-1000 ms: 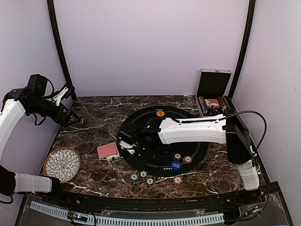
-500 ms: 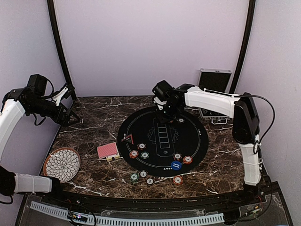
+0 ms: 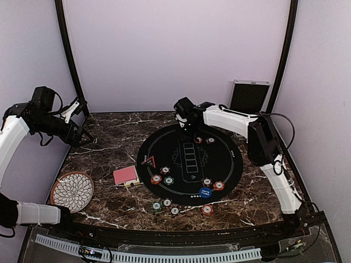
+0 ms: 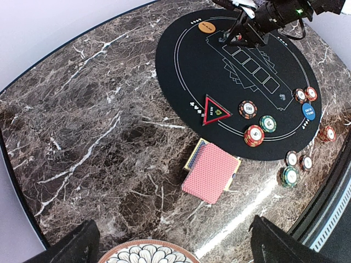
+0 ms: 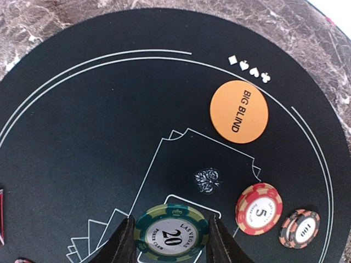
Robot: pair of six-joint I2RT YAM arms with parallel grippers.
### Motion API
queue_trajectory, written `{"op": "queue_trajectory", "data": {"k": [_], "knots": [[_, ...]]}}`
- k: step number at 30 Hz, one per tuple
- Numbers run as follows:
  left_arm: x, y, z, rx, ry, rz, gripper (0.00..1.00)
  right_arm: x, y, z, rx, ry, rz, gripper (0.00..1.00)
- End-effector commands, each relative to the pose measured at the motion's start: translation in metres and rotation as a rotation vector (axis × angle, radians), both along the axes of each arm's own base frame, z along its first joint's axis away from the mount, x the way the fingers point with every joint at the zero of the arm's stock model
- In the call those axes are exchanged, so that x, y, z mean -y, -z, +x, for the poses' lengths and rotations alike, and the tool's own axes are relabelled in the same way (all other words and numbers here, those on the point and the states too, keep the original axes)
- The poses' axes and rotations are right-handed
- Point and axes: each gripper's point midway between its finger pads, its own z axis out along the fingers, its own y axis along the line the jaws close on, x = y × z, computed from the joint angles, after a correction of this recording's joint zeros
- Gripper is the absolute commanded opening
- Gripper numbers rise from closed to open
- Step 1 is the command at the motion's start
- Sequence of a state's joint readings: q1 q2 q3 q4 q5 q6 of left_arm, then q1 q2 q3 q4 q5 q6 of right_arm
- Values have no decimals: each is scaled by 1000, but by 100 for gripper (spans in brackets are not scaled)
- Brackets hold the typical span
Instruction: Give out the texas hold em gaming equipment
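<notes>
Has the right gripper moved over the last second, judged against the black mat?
Yes. The right gripper has gone from the near-left part of the black mat to its far edge, beside the orange button, gripping a green chip.

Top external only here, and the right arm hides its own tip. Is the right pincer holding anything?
Observer: Yes. The right wrist view shows the right pincer closed on a green 20 chip, fingers on its opposite edges.
Operator: Where on the mat?
Observer: Over a printed card outline on the black mat; I can't tell whether it touches down.
Operator: Anything close by?
Observer: An orange BIG BLIND disc beyond it, and a red 5 chip beside a 100 chip to one side.
</notes>
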State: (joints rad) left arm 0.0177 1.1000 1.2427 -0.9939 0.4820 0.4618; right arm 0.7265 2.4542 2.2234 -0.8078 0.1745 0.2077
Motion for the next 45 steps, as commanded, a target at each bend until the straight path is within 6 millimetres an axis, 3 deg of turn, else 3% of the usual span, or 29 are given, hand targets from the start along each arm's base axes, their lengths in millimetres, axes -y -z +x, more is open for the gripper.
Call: {"op": "queue_trajectory", "data": {"k": [1, 9, 13, 19, 23, 28, 31, 36, 42, 45], "knots": [[1, 1, -8, -4, 15, 0, 99, -4, -1, 13, 30, 18, 18, 17], [1, 3, -7, -5, 18, -2, 99, 4, 28, 17, 25, 37, -39, 20], [2, 4, -8, -6, 18, -2, 99, 10, 30, 24, 46, 62, -59, 32], [1, 3, -8, -3, 16, 1, 99, 7, 14, 28, 69, 60, -31, 56], [1, 3, -8, -4, 14, 0, 99, 5, -8, 30, 96, 58, -7, 62], [1, 2, -8, -3, 14, -1, 99, -4, -46, 18, 136, 28, 33, 60], [1, 1, -8, -2, 15, -1, 99, -22, -69, -6, 153, -33, 64, 59], [1, 1, -9, -1, 16, 4, 99, -59, -81, -85, 134, -193, 73, 61], [0, 3, -11, -2, 21, 11, 99, -96, -62, -209, 38, -445, 52, 76], [1, 4, -11, -4, 27, 9, 99, -105, -47, -259, -13, -542, 31, 80]]}}
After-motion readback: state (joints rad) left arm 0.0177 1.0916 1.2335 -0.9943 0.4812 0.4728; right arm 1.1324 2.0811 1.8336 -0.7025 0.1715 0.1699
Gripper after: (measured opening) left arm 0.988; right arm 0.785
